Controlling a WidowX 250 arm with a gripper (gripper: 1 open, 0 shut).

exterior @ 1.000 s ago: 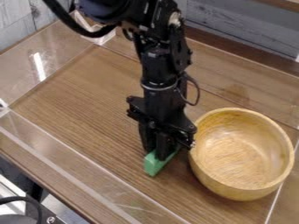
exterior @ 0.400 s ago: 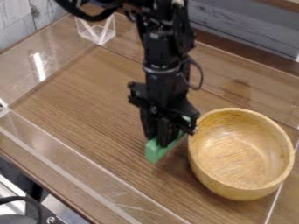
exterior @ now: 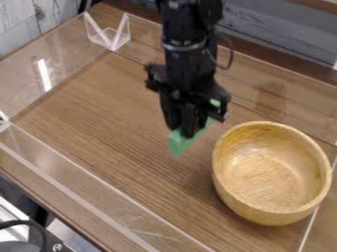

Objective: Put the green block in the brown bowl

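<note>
My gripper (exterior: 186,131) points straight down over the wooden table, shut on the green block (exterior: 179,144). The block is a slim bright green bar that is held lengthwise between the fingers, lifted clear of the tabletop. The brown bowl (exterior: 273,171), round, light wood with a thick rim, sits on the table to the right of the gripper and a little nearer the camera. The block is just left of the bowl's rim, above the bare table. Nothing lies inside the bowl.
Clear plastic walls (exterior: 79,212) fence the wooden table (exterior: 93,118) on the left and front sides. A small clear plastic stand (exterior: 108,31) sits at the back left. A darker counter runs behind, at the upper right.
The gripper has risen with the green block, lifting it off the table. It has also shifted slightly away from the camera. The bowl has stayed in place.
</note>
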